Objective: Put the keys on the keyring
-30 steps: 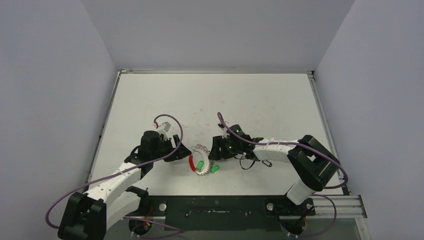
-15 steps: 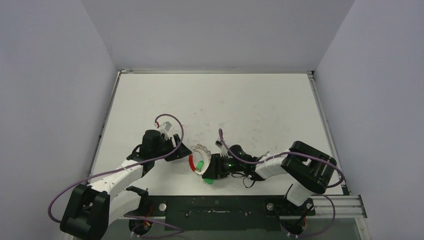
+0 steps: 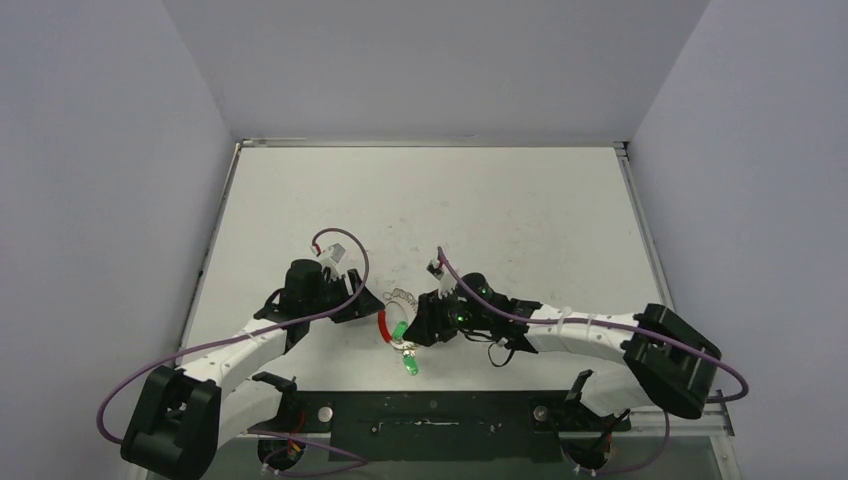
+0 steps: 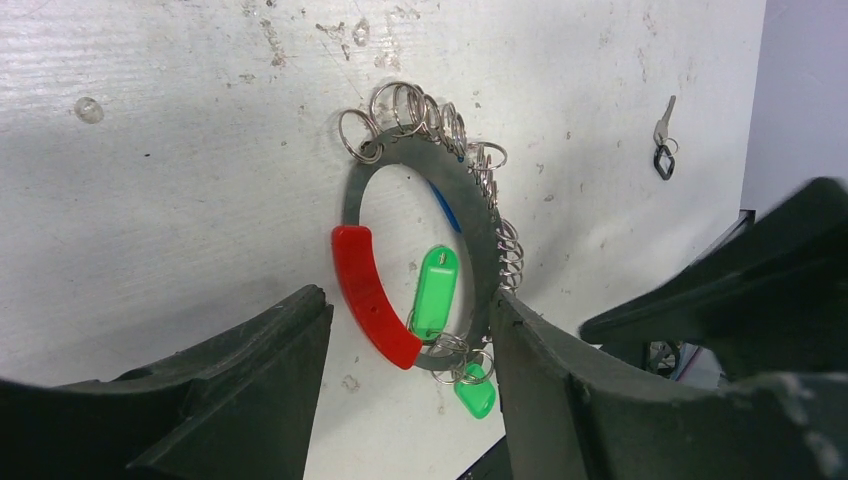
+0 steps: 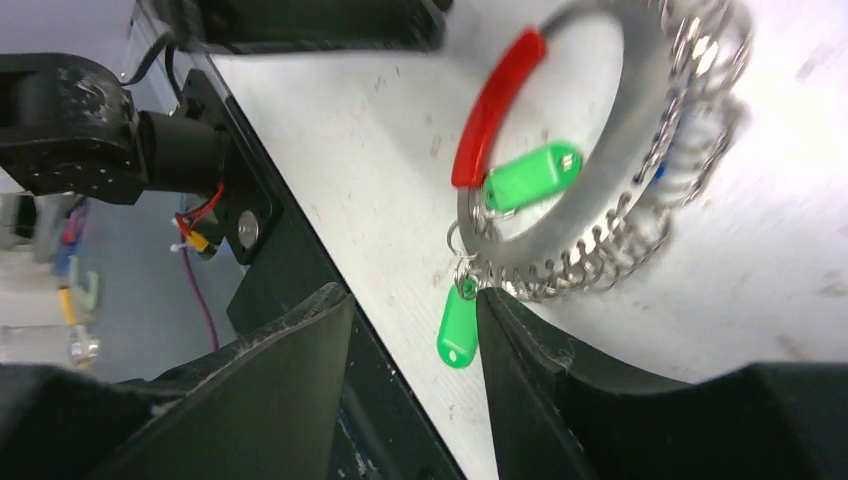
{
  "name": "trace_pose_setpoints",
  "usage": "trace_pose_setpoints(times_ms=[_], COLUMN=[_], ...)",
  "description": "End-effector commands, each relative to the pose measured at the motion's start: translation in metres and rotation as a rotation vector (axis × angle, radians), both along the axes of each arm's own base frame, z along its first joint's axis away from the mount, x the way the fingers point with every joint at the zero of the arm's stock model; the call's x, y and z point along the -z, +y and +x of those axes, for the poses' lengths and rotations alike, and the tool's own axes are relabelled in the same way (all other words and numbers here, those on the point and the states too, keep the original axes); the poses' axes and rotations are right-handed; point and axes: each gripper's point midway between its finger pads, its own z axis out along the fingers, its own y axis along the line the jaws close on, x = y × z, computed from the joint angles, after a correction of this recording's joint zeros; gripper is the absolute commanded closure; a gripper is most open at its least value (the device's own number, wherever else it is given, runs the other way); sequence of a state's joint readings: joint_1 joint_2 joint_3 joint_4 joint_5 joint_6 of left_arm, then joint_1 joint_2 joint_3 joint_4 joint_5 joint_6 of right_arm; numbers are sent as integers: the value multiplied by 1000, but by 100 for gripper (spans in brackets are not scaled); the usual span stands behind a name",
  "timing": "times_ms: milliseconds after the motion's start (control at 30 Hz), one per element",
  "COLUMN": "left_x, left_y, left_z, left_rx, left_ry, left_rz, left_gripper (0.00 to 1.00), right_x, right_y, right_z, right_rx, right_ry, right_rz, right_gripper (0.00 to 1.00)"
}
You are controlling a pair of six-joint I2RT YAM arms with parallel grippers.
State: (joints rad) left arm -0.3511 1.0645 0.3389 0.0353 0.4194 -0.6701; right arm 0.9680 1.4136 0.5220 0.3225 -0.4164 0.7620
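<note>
Keyring [image 4: 482, 215] lying midway along the near edge of the tabletop [image 3: 500, 200], a gripper on either side.

One green key [image 5: 458, 328] trails from the ring toward that edge, between the spread fingers of the right gripper [image 5: 415, 295]. The left gripper [image 4: 410, 298] is also spread, just short of the red section [image 4: 370, 290] and holding nothing. Likely best: the left pins the ring first, then the right closes squarely on the key head without dragging the coil.

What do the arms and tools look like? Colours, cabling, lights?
Both the left arm and right arm have white links between chunky black joint housings, each trailed by a loose purple cable. The left tool and right tool are black with broad wedge-shaped fingers. Green lights glow on the right wrist; a short red wire sits atop the left wrist.
</note>
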Motion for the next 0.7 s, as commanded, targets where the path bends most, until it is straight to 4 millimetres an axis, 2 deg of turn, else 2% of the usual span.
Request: trace_pose_setpoints(times_ms=[0, 167, 300, 500, 667], left_x=[-31, -43, -56, -61, -61], left_y=[-7, -3, 0, 4, 6], left_z=[16, 21, 23, 20, 17], left_rx=[12, -10, -22, -46, -69], left_ry=[-108, -171, -241, -305, -318], left_rz=[-44, -44, -48, -73, -96], left_gripper=[43, 46, 47, 48, 50], right_x=[-21, -31, -38, -30, -6], right_y=[-26, -38, -38, -31, -30], right_z=[25, 26, 24, 9, -5], right_rx=[-66, -227, -354, -602, -736], right_ry=[-279, -472, -633, -959, -1139], right_rz=[-189, -270, -245, -209, -213], right_gripper=[48, 49, 50, 55, 62])
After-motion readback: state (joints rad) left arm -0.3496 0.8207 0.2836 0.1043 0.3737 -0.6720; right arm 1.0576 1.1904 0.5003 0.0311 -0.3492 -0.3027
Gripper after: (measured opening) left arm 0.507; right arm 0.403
